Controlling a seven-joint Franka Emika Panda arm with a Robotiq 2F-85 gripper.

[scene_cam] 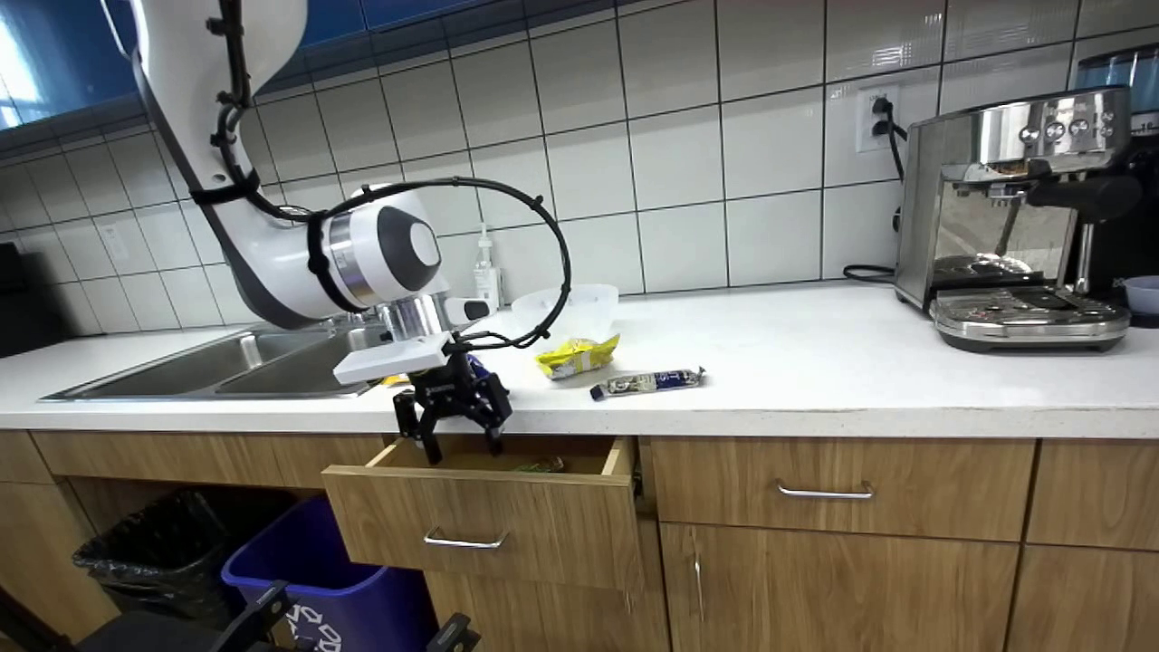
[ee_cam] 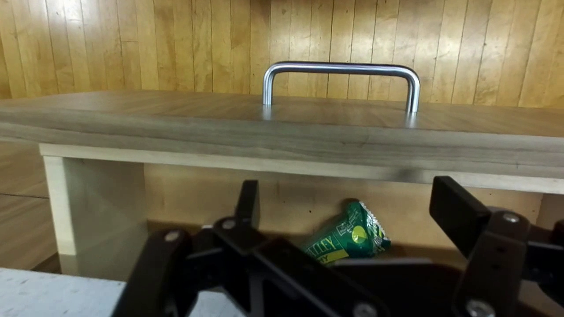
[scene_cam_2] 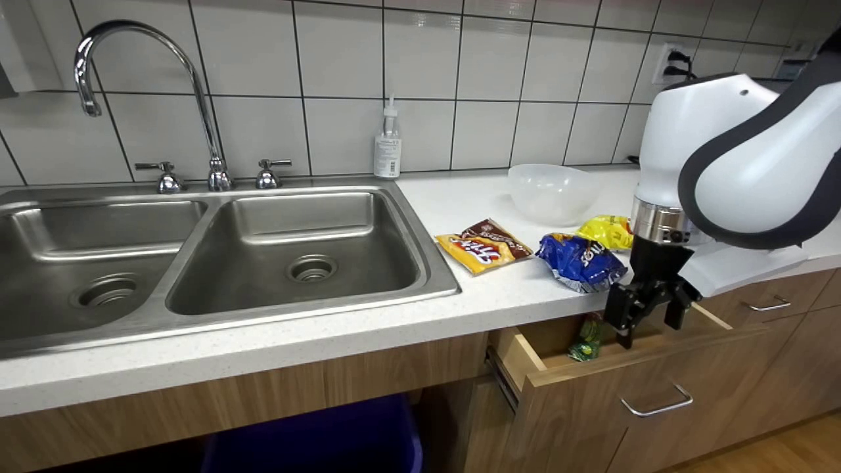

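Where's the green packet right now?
In an exterior view, the green packet lies inside the open drawer, just left of the fingers.

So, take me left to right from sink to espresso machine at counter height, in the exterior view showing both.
Double-basin sink, gripper, crumpled yellow snack bag, silver-and-blue wrapper, espresso machine.

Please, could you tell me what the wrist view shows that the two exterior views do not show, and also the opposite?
Only the wrist view shows the inner face of the drawer front and legible lettering on the green packet.

Only the exterior views, both of them, show the sink, the pump bottle, the translucent bowl, the yellow packet and the blue bin.

All share the open drawer, its metal handle, the green packet inside, some countertop and the hand, jaws apart.
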